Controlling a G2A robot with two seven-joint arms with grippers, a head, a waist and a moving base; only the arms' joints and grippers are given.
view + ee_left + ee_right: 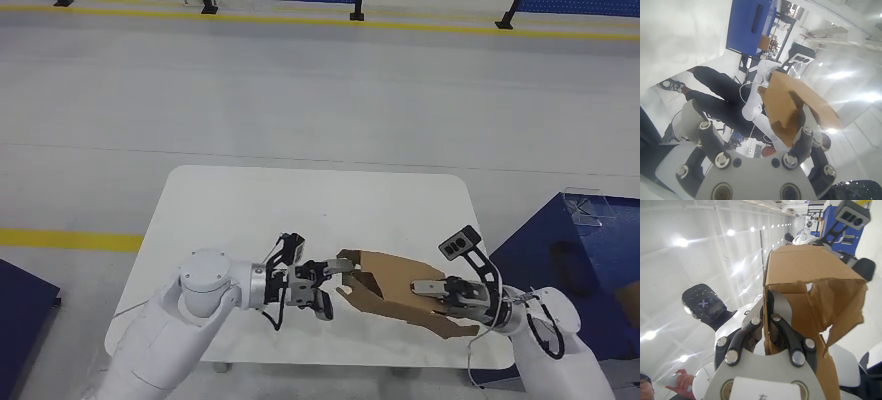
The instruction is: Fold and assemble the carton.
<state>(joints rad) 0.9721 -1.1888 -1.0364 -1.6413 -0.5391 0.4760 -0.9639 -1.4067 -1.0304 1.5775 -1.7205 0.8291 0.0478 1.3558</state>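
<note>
Though ragged-edged, carton (pixel 810 264) in right gripper (pixel 768 308)

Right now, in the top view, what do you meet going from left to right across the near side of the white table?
First the left hand, open → the brown carton → the right hand, clamped on the carton's wall.

The white tabletop with rounded corners (pixel 300 200) stands on a pale grey floor (pixel 300 100). A broad yellow floor stripe (pixel 70 240) runs up to its left side, and a thinner yellow line (pixel 300 22) crosses farther back, near the black feet of a barrier (pixel 357 12). Near the tabletop's right side is a dark blue cabinet (pixel 580 255) with a small clear plastic stand (pixel 585 203) on top. A second dark blue block (pixel 20 300) sits off the left corner.
</note>
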